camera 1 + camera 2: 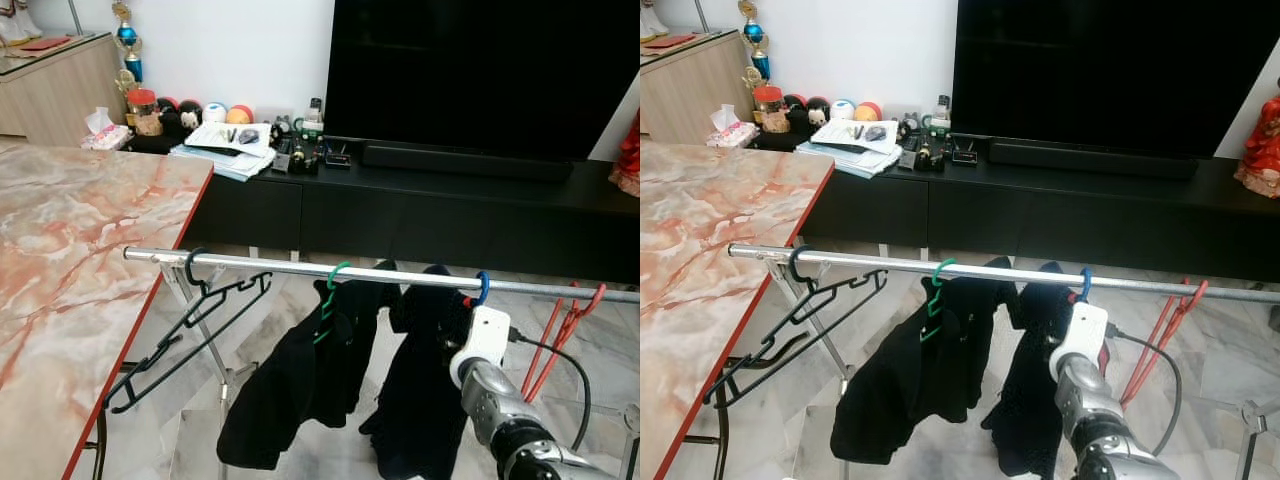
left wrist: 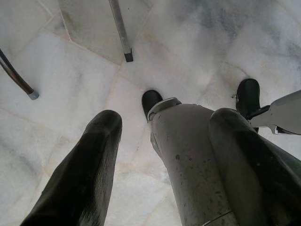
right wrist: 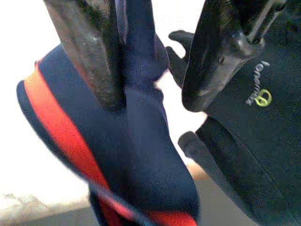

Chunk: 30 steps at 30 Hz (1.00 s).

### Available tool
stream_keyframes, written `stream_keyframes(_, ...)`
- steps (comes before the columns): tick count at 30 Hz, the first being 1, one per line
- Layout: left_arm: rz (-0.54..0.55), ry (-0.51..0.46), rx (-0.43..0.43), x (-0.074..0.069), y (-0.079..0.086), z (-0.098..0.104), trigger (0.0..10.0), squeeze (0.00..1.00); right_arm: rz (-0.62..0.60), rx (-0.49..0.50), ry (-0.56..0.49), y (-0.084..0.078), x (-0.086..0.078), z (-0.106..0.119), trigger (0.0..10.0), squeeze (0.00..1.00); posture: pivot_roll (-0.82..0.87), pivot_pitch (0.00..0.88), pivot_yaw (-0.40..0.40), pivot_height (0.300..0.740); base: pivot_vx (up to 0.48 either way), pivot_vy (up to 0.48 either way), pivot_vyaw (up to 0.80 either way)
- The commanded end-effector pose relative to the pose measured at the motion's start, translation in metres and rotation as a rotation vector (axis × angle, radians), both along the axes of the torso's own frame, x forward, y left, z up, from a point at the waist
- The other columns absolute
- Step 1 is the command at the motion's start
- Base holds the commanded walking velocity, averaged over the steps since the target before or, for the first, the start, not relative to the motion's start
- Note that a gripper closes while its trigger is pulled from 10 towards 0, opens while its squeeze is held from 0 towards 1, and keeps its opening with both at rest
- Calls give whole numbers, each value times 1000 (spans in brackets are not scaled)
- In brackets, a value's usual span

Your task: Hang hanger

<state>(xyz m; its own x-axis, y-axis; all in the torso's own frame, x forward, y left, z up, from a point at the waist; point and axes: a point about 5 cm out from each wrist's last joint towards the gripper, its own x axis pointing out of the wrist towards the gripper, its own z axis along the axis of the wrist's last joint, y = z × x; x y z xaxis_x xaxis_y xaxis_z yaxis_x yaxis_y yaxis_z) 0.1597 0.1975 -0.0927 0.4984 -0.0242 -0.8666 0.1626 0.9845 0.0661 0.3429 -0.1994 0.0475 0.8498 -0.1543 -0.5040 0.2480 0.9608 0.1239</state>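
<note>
Marble floor tiles (image 1: 300,300) spread beneath a silver clothes rail (image 1: 280,264) that crosses the head views from side to side, with a black TV console (image 1: 420,200) and a dark television (image 1: 480,70) behind it and a pink-veined marble table (image 1: 70,250) at its left end. Along the rail, from that end, hang an empty black hanger (image 1: 190,330), a green hanger (image 1: 333,285) carrying a dark garment (image 1: 300,385), a blue hanger (image 1: 482,288) with its hook over the rail and another dark garment (image 1: 420,390) under it, and red hangers (image 1: 560,335) furthest right. The right arm (image 1: 490,375) reaches up just below the rail, its white wrist block right under the blue hook; its fingers are hidden there.

Looking along the left gripper (image 2: 162,141), its two black fingers stand wide apart and hold nothing, pointing down at the floor beside the robot's own leg, well below the rail.

Seen from the right wrist, the right gripper (image 3: 150,89) has its fingers parted, with a dark navy fold of cloth edged in red (image 3: 141,160) running up between them; whether they grip it cannot be told. A black garment with a small yellow logo (image 3: 258,99) hangs just beside.
</note>
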Motion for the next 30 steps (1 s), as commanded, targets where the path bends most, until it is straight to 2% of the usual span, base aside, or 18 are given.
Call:
stream_keyframes(1,-11,38,2,-10,-1,-4,10000,0,-8,1,-15,-3,2,4,0,0,141,0,-82,740,0,0,0)
stream_keyframes(8,-5,44,0,-12,0,-5,10000,0,7,6,11,3,-2,-3,0,0,144,0,-83,740,0,0,0)
stream_keyframes(15,-1,47,-6,-14,-1,-6,10000,0,-3,4,56,0,-10,-13,0,0,144,0,-84,740,0,0,0)
stream_keyframes(28,-5,46,-8,-12,-1,-5,10000,0,-7,12,67,2,-12,-16,0,0,148,0,-85,740,0,0,0)
stream_keyframes(29,-2,45,-6,-11,0,-5,10000,0,-3,14,62,3,-11,-15,10000,761,149,0,-84,740,0,0,0)
stream_keyframes(30,-2,45,-6,-11,0,-5,10000,0,-3,14,62,3,-11,-15,10000,761,149,0,-84,740,0,0,0)
